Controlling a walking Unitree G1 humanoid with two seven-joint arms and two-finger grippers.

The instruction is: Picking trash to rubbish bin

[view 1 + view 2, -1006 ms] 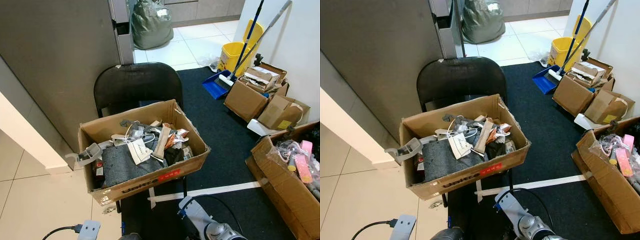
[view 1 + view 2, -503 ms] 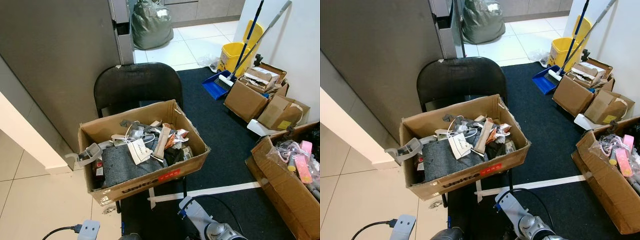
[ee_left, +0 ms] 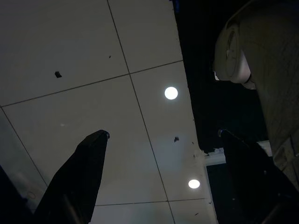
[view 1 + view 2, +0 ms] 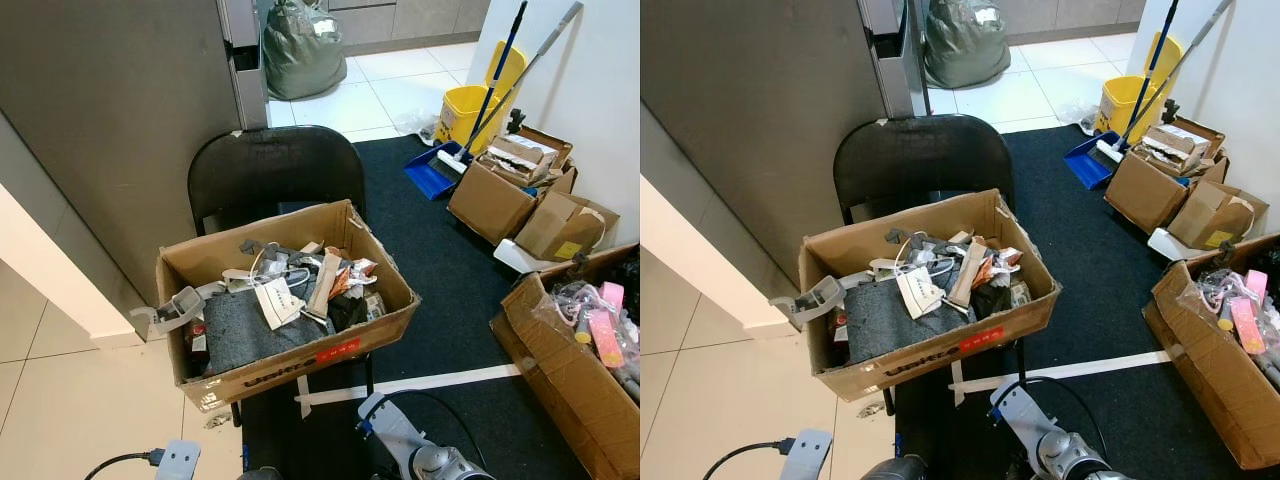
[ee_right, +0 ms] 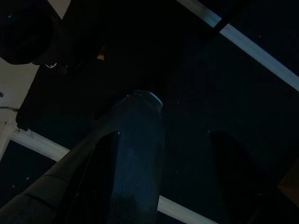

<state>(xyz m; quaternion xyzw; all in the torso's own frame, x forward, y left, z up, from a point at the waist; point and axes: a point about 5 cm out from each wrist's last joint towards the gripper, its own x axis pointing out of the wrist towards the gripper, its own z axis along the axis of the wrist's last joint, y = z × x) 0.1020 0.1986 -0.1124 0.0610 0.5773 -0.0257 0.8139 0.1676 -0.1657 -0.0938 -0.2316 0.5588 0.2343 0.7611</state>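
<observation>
Both arms hang low in front of the chair (image 4: 275,170): the left gripper (image 3: 159,154) spreads its fingers over pale tile, the right gripper (image 5: 187,154) spreads over dark carpet. On the chair's seat, a cardboard box (image 4: 290,355) holds the trash (image 4: 300,285). Behind the chair slumps a green bag (image 4: 303,45).

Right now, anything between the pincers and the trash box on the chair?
Nothing visible blocks it. The cardboard box of trash sits open-topped on the black chair, straight ahead. Both arms hang low: the left pincer over floor tiles, the right pincer over dark carpet.
</observation>
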